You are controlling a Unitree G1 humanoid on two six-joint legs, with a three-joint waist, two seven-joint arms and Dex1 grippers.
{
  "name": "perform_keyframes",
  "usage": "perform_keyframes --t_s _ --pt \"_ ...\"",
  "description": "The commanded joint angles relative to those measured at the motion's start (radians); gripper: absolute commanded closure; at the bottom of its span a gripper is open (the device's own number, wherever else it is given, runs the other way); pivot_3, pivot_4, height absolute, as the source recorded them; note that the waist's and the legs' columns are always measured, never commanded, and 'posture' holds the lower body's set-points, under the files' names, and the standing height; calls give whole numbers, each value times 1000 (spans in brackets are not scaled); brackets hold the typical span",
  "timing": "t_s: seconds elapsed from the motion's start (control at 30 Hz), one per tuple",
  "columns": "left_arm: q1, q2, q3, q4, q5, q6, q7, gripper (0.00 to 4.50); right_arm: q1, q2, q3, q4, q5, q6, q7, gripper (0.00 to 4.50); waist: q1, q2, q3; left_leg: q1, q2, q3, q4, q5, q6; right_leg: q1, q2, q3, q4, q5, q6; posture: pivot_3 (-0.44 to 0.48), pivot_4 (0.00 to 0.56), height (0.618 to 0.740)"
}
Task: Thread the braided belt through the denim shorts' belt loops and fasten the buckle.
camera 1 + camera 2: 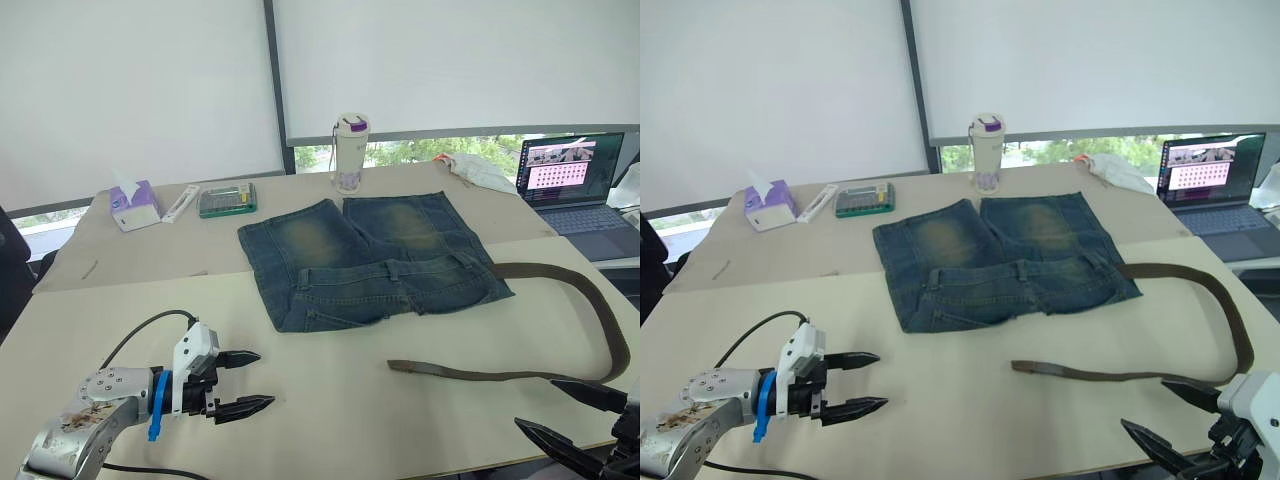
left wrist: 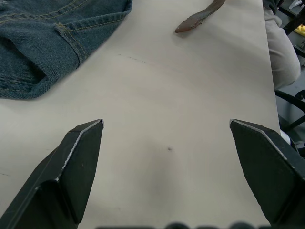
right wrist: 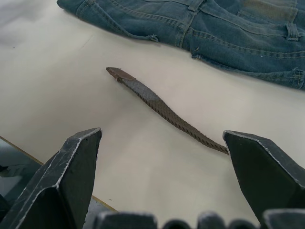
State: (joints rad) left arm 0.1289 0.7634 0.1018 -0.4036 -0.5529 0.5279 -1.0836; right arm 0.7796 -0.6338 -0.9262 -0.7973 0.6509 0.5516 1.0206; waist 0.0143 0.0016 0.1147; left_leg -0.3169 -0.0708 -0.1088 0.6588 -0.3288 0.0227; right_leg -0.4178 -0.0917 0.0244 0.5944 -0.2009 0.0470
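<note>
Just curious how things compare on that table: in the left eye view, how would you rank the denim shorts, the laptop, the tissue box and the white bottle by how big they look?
Largest to smallest:
1. denim shorts
2. laptop, partly cut off
3. white bottle
4. tissue box

The bottle and the tissue box look close in size, so their order is unsure.

Denim shorts (image 1: 1002,259) laid flat at table centre; braided belt (image 1: 1200,300) curved at 4 o'clock of them; both grippers spread, left gripper (image 1: 866,383), right gripper (image 1: 1168,415).

Ahead of the spread left gripper (image 1: 243,383) lies bare table (image 1: 330,420) — nothing until the denim shorts (image 1: 365,258). Just ahead of the parted right gripper (image 1: 572,415), the braided belt (image 1: 500,374) crosses its path.
</note>
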Motion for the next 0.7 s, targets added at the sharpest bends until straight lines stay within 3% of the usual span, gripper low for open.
perform_keyframes --t_s 0.03,0.23,0.4,0.53,0.7 --pt "-65 -27 -15 27 -17 -28 -10 11 1 19 3 -46 23 -30 -31 0 1 0 0 0 0 0 0 0 0 0 0 0 0 0 0 0 150 740" --pt "-286 -114 -149 161 101 -118 12 11 14 87 60 -187 69 -11 -149 0 15 1 0 1 0 -1 1 1 -2 0 -1 -2 0 0 -1 0 150 740" --pt "-566 -238 -360 288 279 -73 95 11 34 95 98 -249 93 -26 -241 0 27 -1 0 2 -2 -1 2 2 -3 -1 -1 -1 0 1 0 0 150 740" --pt "-857 -437 -545 545 427 -102 109 11 47 41 162 -250 53 -67 -345 0 29 -5 0 0 -3 -1 2 1 -2 2 -1 -2 -1 1 0 0 150 740" --pt "-1072 -630 -664 849 584 -213 167 11 42 -45 237 -250 35 -85 -462 0 11 -6 1 1 -2 2 2 0 0 7 1 -1 -1 -2 3 0 150 740"
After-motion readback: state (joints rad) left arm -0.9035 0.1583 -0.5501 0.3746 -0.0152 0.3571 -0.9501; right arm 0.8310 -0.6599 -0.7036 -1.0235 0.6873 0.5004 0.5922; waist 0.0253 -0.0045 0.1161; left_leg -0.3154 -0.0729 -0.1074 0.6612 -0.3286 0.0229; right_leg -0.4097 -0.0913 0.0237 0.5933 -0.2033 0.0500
